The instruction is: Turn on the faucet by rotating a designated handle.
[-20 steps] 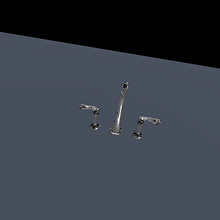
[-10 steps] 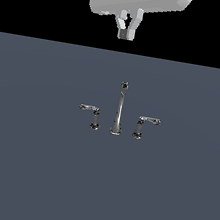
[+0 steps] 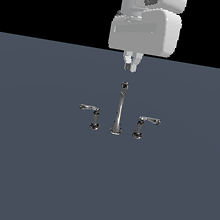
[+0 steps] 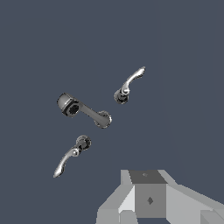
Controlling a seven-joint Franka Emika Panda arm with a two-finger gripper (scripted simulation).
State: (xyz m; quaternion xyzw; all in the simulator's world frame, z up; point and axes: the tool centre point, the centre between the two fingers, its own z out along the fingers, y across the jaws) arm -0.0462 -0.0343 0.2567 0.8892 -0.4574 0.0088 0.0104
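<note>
The faucet is a tiny chrome three-piece set on the grey floor. Its tall thin spout (image 3: 118,109) stands in the middle, with a knobbed top. The handle (image 3: 146,122) is the short lever on the exterior view's right, its arm pointing right. The twin lever (image 3: 91,111) points left. My gripper (image 3: 131,63) hangs above and behind the spout's top, touching nothing, its fingers closed together and empty. The wrist view shows the spout (image 4: 84,110) from above between two levers (image 4: 129,83) (image 4: 70,155); I cannot tell which one is the handle.
The flat dark grey floor (image 3: 31,170) spreads all around the faucet, with nothing else on it. The white arm and hand body (image 3: 144,29) fill the top middle of the exterior view. Grey parts of the hand (image 4: 148,197) show in the wrist view.
The arm has come down into the exterior view, from almost out of frame to hanging just above the spout. The faucet and both levers have not moved.
</note>
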